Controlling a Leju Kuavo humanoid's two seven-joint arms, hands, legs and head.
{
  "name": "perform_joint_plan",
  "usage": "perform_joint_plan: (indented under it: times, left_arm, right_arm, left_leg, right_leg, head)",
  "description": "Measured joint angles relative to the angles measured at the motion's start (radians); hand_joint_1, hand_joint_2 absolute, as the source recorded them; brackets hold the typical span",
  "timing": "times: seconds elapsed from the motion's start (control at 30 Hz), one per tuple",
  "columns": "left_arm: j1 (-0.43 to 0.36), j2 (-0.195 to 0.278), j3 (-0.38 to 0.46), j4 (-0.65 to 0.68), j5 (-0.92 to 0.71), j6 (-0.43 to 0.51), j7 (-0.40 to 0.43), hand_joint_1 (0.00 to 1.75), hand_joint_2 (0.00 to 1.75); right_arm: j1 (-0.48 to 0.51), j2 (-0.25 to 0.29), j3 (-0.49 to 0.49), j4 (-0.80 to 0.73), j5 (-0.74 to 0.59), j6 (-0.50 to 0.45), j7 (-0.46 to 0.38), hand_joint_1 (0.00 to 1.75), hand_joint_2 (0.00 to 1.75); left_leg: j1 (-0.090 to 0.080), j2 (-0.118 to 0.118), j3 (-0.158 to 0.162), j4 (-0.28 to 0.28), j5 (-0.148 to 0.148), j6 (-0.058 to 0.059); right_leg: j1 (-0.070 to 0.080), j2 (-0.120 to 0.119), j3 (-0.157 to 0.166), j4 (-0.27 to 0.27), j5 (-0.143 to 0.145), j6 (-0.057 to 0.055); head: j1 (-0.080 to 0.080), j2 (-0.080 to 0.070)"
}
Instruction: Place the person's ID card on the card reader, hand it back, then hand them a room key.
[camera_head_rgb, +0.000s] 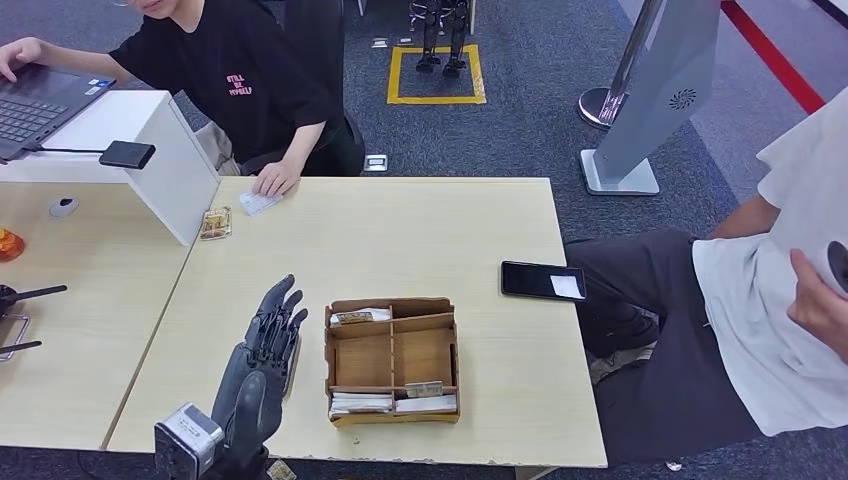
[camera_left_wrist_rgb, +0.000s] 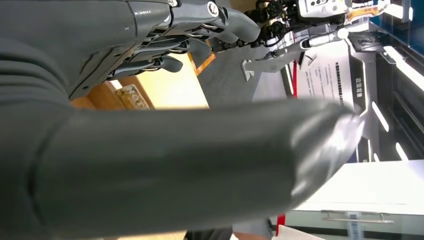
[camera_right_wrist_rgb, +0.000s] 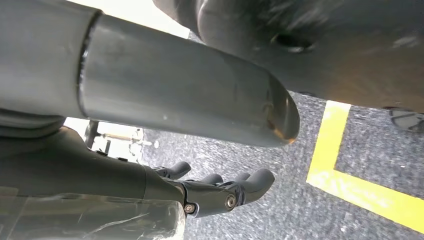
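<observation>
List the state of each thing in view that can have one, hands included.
Left robot hand: open, fingers spread, above the table, holding nothing.
Right robot hand: fingers loosely curled, empty, hanging above the floor.
Cardboard organizer: upright, cards in near and far compartments.
Smartphone: face up, screen dark.
Laptop: lid open.
Card: flat on the table under a person's hand.

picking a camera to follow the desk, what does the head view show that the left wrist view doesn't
Head view alone: the whole table, the cardboard box of cards beside the left hand, a black phone, a person's hand on a white card, and a second seated person.
Left wrist view alone: a close look at the hand's thumb and fingers, and a distant sign board.
Both: the left hand, holding nothing, and the pale tabletop.
</observation>
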Motion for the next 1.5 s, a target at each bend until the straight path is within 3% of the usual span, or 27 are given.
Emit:
perform_joint_plan:
  times: [0.13, 0.27, 0.43, 0.47, 0.5, 0.57, 0.6, 0.63, 0.77, 0.87, 0.93, 1.07, 1.3, 1.5]
  left_arm:
    - [0.03, 0.004, -0.058, -0.004, 0.026, 0.011, -0.015, 0.0, 0.0]
    - [0.041, 0.025, -0.131, 0.001, -0.067, 0.085, -0.021, 0.0, 1.75]
    - [0.029, 0.058, -0.212, 0.024, -0.333, 0.27, 0.029, 0.03, 1.75]
    - [0.021, 0.067, -0.226, 0.033, -0.407, 0.309, 0.048, 0.18, 1.75]
    - [0.014, 0.075, -0.236, 0.043, -0.473, 0.34, 0.065, 0.44, 1.75]
    - [0.002, 0.09, -0.252, 0.064, -0.595, 0.385, 0.1, 1.13, 1.75]
    - [-0.004, 0.098, -0.26, 0.076, -0.651, 0.404, 0.117, 1.34, 1.75]
    - [-0.009, 0.105, -0.267, 0.086, -0.698, 0.42, 0.131, 1.33, 1.75]
    - [-0.037, 0.14, -0.313, 0.135, -0.914, 0.494, 0.237, 0.98, 1.75]
    - [-0.059, 0.167, -0.353, 0.166, -1.024, 0.508, 0.305, 0.55, 1.75]
    - [-0.073, 0.186, -0.38, 0.186, -1.076, 0.502, 0.338, 0.38, 1.75]
    - [-0.106, 0.224, -0.423, 0.215, -1.156, 0.444, 0.377, 0.29, 1.75]
    - [-0.15, 0.272, -0.464, 0.267, -1.239, 0.319, 0.401, 0.31, 1.75]
    - [-0.161, 0.294, -0.475, 0.295, -1.316, 0.271, 0.429, 0.34, 1.75]
  right_arm:
    - [0.001, 0.001, -0.011, -0.01, 0.005, 0.016, -0.004, 0.0, 0.0]
    - [0.002, 0.003, -0.027, -0.024, 0.008, 0.031, -0.009, 0.0, 0.0]
    - [0.004, 0.005, -0.046, -0.035, 0.008, 0.037, -0.009, 0.0, 0.0]
    - [0.004, 0.005, -0.05, -0.036, 0.008, 0.037, -0.008, 0.0, 0.0]
    - [0.005, 0.005, -0.053, -0.036, 0.008, 0.036, -0.007, 0.0, 0.0]
    - [0.005, 0.005, -0.056, -0.037, 0.009, 0.035, -0.005, 0.0, 0.0]
    - [0.005, 0.005, -0.058, -0.037, 0.011, 0.034, -0.005, 0.0, 0.0]
    - [0.005, 0.005, -0.059, -0.038, 0.013, 0.034, -0.005, 0.0, 0.0]
    - [0.005, 0.005, -0.066, -0.048, 0.024, 0.043, -0.005, 0.0, 0.0]
    - [0.005, 0.006, -0.066, -0.057, 0.027, 0.054, -0.005, 0.0, 0.0]
    - [0.005, 0.006, -0.066, -0.063, 0.027, 0.061, -0.005, 0.0, 0.0]
    - [0.005, 0.007, -0.066, -0.072, 0.028, 0.07, -0.002, 0.0, 0.0]
    - [0.005, 0.007, -0.065, -0.074, 0.028, 0.068, 0.003, 0.0, 0.0]
    - [0.004, 0.007, -0.065, -0.067, 0.028, 0.055, 0.006, 0.0, 0.0]
  left_leg:
    - [0.0, 0.0, 0.0, 0.0, 0.0, 0.0]
    - [0.0, 0.0, 0.0, 0.0, 0.0, 0.0]
    - [0.0, 0.0, 0.0, 0.0, 0.0, 0.0]
    - [0.0, -0.001, 0.0, 0.0, 0.0, 0.0]
    - [0.0, -0.001, 0.0, 0.0, 0.0, 0.0]
    - [0.0, -0.001, 0.0, 0.0, 0.0, 0.0]
    - [0.0, -0.001, 0.0, 0.0, 0.0, 0.0]
    - [0.0, -0.001, 0.0, 0.0, 0.0, 0.0]
    - [0.0, -0.001, 0.0, 0.0, 0.0, 0.0]
    - [0.0, -0.001, 0.0, 0.0, 0.0, 0.0]
    - [0.0, -0.001, 0.0, 0.0, 0.0, 0.0]
    - [0.0, -0.001, 0.0, 0.0, 0.0, 0.0]
    - [0.0, -0.001, 0.0, 0.0, 0.0, 0.0]
    - [0.0, -0.001, 0.0, 0.0, 0.0, 0.0]
  right_leg:
    - [0.0, -0.001, 0.0, 0.0, 0.0, 0.0]
    - [0.0, -0.001, 0.0, 0.0, 0.0, 0.0]
    - [0.0, -0.001, 0.0, 0.0, 0.0, 0.0]
    - [0.0, -0.001, 0.0, 0.0, 0.0, 0.0]
    - [0.0, -0.001, 0.0, 0.0, 0.0, 0.0]
    - [0.0, -0.001, 0.0, 0.0, 0.0, 0.0]
    - [0.0, -0.001, 0.0, 0.0, 0.0, 0.0]
    - [0.0, -0.001, 0.001, 0.0, 0.0, 0.0]
    - [0.0, -0.001, 0.001, 0.0, 0.0, 0.0]
    - [0.0, -0.001, 0.001, 0.0, 0.0, 0.0]
    - [0.0, -0.001, 0.001, 0.0, 0.0, 0.0]
    - [0.0, -0.001, 0.001, 0.0, 0.0, 0.0]
    - [0.0, -0.002, 0.001, 0.0, 0.0, 0.0]
    - [0.0, -0.002, 0.001, 0.0, 0.0, 0.0]
  head:
    - [0.0, 0.0]
    - [0.0, 0.0]
    - [0.0, 0.0]
    - [0.0, 0.0]
    - [0.0, 0.0]
    - [0.0, 0.0]
    - [0.0, 0.0]
    - [0.0, 0.0]
    - [0.0, 0.0]
    - [0.0, 0.0]
    - [0.0, 0.0]
    - [0.0, 0.0]
    - [0.0, 0.0]
    - [0.0, 0.0]
